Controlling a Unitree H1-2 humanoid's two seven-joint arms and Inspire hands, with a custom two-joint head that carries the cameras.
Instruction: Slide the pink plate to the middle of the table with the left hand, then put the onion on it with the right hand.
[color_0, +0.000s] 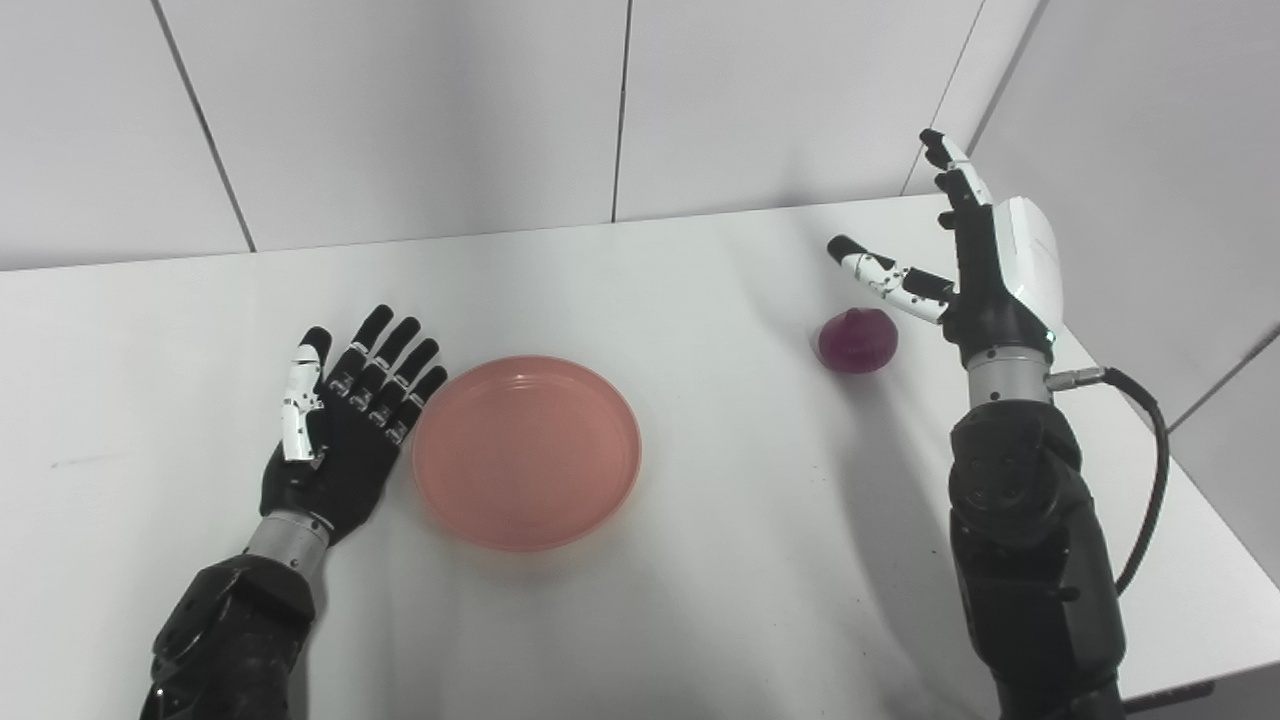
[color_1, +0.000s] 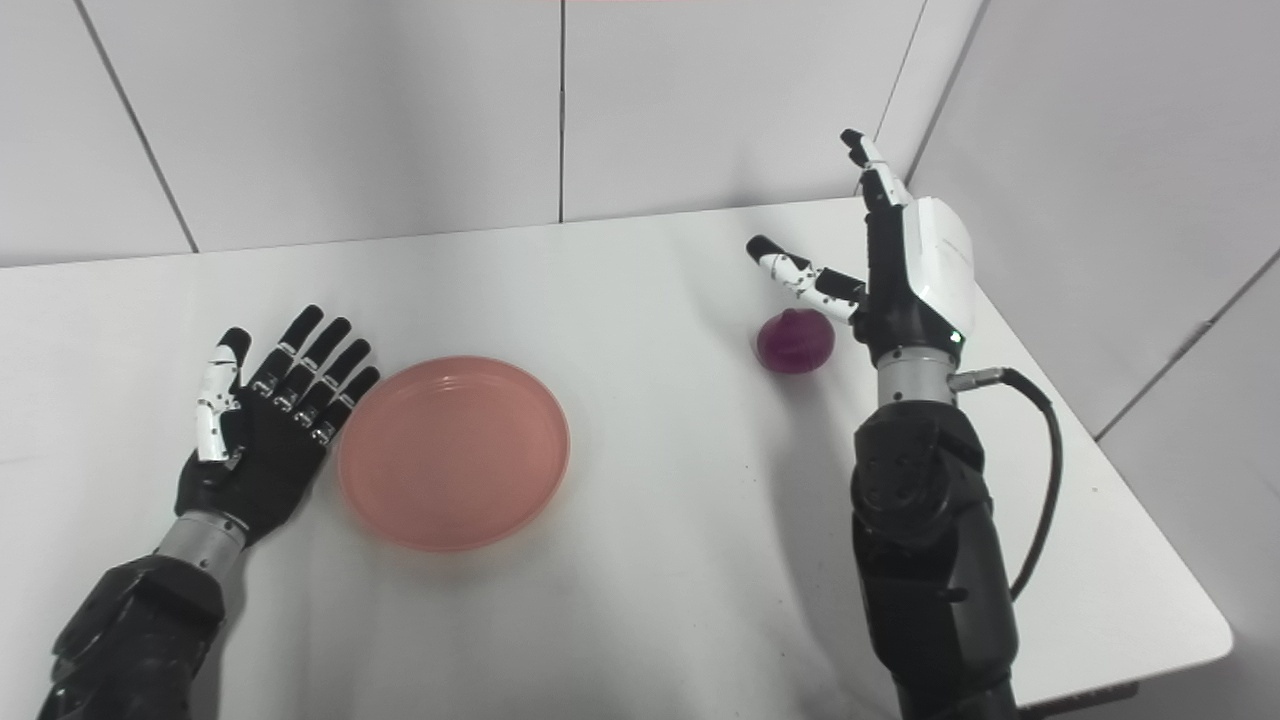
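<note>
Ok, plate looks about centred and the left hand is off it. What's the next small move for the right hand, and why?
Probably bring the right hand down and left around the onion, then close on it. The pink plate lies empty near mid-table, the left hand rests open beside its rim, and the right hand is open beside the onion, raised, thumb over it but not gripping.

No legible text or labels anywhere.
</note>
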